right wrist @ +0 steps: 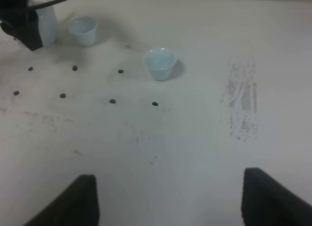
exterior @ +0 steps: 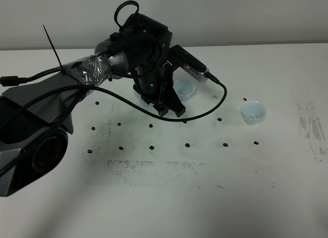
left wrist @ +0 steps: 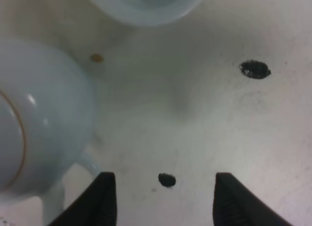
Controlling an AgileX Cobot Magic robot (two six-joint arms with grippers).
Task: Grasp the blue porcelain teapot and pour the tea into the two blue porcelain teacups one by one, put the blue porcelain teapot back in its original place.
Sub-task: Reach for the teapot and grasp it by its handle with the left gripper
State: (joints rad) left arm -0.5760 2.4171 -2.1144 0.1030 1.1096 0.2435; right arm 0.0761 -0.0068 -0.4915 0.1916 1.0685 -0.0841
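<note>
— What do we see, biggest thing first?

— We see the white table, and the left arm hanging right over the blue porcelain teapot, which stands upright.

— And the left gripper?

— Its jaws stand apart with only bare table between them. The teapot sits just outside one finger; we cannot tell whether they touch.

— The right gripper?

— Spread wide too, holding nothing, well apart from the teapot.

— The cups?

— We find the nearer teacup just beside the teapot and the farther teacup well apart from it, beyond the first. Both are upright. Small black dots lie scattered near the teapot.
</note>
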